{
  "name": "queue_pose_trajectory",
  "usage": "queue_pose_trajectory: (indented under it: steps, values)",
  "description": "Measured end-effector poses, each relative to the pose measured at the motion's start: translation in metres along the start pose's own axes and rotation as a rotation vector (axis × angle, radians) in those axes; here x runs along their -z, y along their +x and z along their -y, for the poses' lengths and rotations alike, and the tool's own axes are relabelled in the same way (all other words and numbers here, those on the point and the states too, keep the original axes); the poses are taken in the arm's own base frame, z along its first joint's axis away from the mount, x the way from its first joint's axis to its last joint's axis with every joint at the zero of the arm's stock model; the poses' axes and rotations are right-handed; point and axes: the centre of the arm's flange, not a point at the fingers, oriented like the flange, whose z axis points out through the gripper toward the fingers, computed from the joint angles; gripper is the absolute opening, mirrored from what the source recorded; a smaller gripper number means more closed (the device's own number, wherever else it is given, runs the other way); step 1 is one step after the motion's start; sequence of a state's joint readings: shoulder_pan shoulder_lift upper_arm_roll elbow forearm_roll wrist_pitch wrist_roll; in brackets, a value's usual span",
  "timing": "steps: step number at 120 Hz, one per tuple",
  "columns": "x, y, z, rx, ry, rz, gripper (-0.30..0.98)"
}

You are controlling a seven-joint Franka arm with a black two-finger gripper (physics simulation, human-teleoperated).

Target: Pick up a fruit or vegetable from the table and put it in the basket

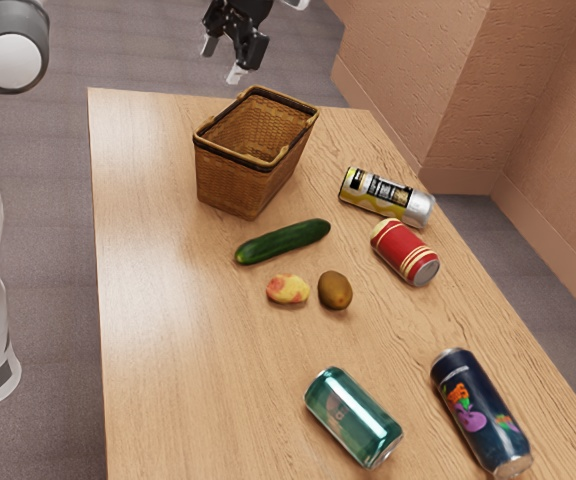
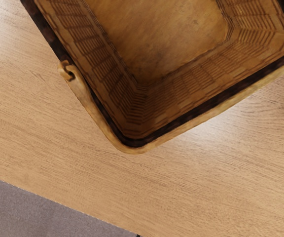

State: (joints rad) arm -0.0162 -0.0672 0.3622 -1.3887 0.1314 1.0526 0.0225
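High near the basket [image 1: 230, 183], 2 fingers [image 1: 236, 73] stand wide apart; the cucumber [image 1: 283, 242] lies on the table [image 1: 178, 350].

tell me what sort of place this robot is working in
Probably a plain indoor room, rendered in a simulator: textured pinkish walls with a baseboard, a grey carpet-like floor and a wooden table.
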Motion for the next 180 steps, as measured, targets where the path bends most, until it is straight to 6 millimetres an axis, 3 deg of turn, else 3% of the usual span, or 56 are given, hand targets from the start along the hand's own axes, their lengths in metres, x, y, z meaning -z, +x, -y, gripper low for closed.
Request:
queue_pose_trajectory:
  steps: [15, 28, 31, 35, 39, 43, 51, 61, 96, 102, 111, 119, 124, 134, 149, 160, 180]
  values:
    - [0.013, 0.02, -0.006, -0.024, -0.015, -0.168, 0.67]
    - [0.025, 0.025, -0.003, -0.035, -0.074, -0.256, 0.67]
    - [0.053, 0.011, 0.007, -0.018, -0.081, -0.33, 0.67]
    - [0.1, -0.023, 0.011, -0.011, -0.062, -0.452, 0.67]
    - [0.124, -0.045, -0.009, -0.053, -0.044, -0.511, 0.67]
    - [0.132, -0.051, -0.04, -0.122, -0.035, -0.522, 0.67]
    - [0.132, -0.056, -0.091, -0.243, -0.027, -0.507, 0.67]
    - [0.121, -0.043, -0.124, -0.326, -0.018, -0.46, 0.67]
    - [0.1, -0.014, -0.131, -0.316, 0.021, -0.406, 0.67]
    - [0.089, -0.005, -0.136, -0.33, 0.019, -0.381, 0.67]
    - [0.047, 0.02, -0.15, -0.367, 0.005, -0.294, 0.67]
    - [0.021, 0.029, -0.161, -0.404, -0.011, -0.255, 0.67]
    - [0.006, 0.024, -0.167, -0.44, -0.03, -0.236, 0.67]
    - [-0.039, -0.004, -0.186, -0.531, -0.063, -0.216, 0.67]
    - [-0.101, -0.014, -0.239, -0.62, -0.044, -0.235, 0.67]
    - [-0.126, -0.013, -0.265, -0.657, -0.037, -0.273, 0.67]
    - [-0.154, -0.005, -0.276, -0.667, -0.037, -0.299, 0.67]
